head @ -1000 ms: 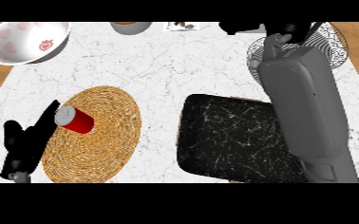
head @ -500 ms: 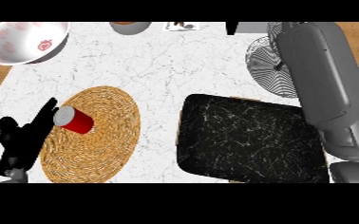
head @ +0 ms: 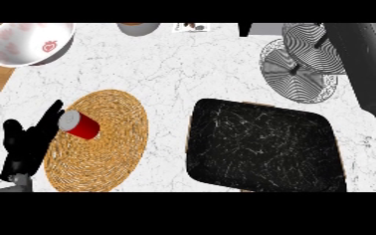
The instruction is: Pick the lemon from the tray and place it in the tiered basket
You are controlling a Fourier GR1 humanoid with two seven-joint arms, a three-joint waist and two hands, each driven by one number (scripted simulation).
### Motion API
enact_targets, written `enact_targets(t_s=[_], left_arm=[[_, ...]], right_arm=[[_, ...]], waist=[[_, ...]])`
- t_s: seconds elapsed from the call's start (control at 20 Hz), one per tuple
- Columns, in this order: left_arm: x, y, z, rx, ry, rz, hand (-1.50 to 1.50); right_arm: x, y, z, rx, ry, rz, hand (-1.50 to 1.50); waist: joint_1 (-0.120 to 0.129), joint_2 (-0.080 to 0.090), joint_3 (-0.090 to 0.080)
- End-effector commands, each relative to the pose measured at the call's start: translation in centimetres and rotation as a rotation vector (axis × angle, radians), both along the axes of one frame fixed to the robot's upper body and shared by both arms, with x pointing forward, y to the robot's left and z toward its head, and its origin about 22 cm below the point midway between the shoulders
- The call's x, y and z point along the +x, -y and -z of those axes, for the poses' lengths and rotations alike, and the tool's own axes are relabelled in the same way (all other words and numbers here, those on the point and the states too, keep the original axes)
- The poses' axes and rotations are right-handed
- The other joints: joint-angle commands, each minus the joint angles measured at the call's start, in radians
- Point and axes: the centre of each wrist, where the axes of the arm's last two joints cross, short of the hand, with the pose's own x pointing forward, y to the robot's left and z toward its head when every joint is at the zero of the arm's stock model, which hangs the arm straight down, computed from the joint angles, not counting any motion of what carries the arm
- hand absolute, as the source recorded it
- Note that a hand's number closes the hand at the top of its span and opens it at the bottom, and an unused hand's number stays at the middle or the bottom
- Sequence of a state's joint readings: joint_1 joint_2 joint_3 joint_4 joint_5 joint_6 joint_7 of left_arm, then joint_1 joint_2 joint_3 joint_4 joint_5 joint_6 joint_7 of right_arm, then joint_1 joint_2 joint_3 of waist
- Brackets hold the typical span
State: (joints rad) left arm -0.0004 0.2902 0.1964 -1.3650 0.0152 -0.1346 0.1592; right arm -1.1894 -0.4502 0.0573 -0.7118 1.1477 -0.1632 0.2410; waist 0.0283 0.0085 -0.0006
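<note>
Tray (head: 264, 149), black, rounded-rectangular, glossy, shot through with fine white veins like marble. It sits slightly askew in the lower right of the view. Lemon: not to be made out on the tray or anywhere else, so where it lies cannot be told.

Up and right of the tray is a black-and-white wire tiered basket (head: 297, 67). Its round tiers of concentric rings overlap one another, with dark posts rising through them. A smooth dark grey right forearm (head: 358, 64) runs along the edge above the tray's right corner. It crosses the basket's right side and hides part of it. The right hand does not show.

Left of the tray, a little apart, lies a round woven straw mat (head: 106, 154), tan, coiled in a spiral. On its upper left part is a red cylindrical can (head: 81, 125), silver end turned up-left; upright or tipped cannot be told. The black left hand (head: 22, 147) shows far left of the tray at the view's edge, fingers straight and spread, nothing held. One fingertip is just beside the can's silver end, contact unclear.

Far up-left of the tray is a white round bowl (head: 29, 42) with red markings, cut by the top edge. Along that edge, above the tray's left corner, are a grey rounded vessel (head: 138, 29) and a small printed card (head: 192, 27).

Surface: white marble counter (head: 183, 69), faint grey veins. A brown sliver shows past its left edge.
</note>
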Motion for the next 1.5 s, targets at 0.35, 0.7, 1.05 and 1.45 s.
enact_targets(t_s=[0.35, 0.7, 1.05, 1.45], left_arm=[[0.0, -1.0, -0.1, 0.006, 0.000, -0.027, 0.00], [-1.1, 0.4, 0.6, -0.015, -0.005, 0.005, 0.00], [0.1, 1.7, 0.4, -0.009, 0.010, -0.003, 0.00], [-1.7, 0.2, 1.4, -0.004, 0.002, -0.005, 0.00]], right_arm=[[1.5, 1.5, -1.3, -0.181, -0.123, -0.025, 1.50], [2.0, 4.3, 0.3, -0.046, -0.440, 0.172, 1.50], [1.6, 7.4, 2.6, 0.111, -0.478, 0.308, -1.50], [1.3, 7.4, -0.7, 0.308, -0.166, 0.189, -1.50]], waist=[[-0.004, -0.002, 0.000], [0.019, 0.003, 0.000], [0.005, 0.006, 0.001], [-0.005, -0.004, 0.001]])
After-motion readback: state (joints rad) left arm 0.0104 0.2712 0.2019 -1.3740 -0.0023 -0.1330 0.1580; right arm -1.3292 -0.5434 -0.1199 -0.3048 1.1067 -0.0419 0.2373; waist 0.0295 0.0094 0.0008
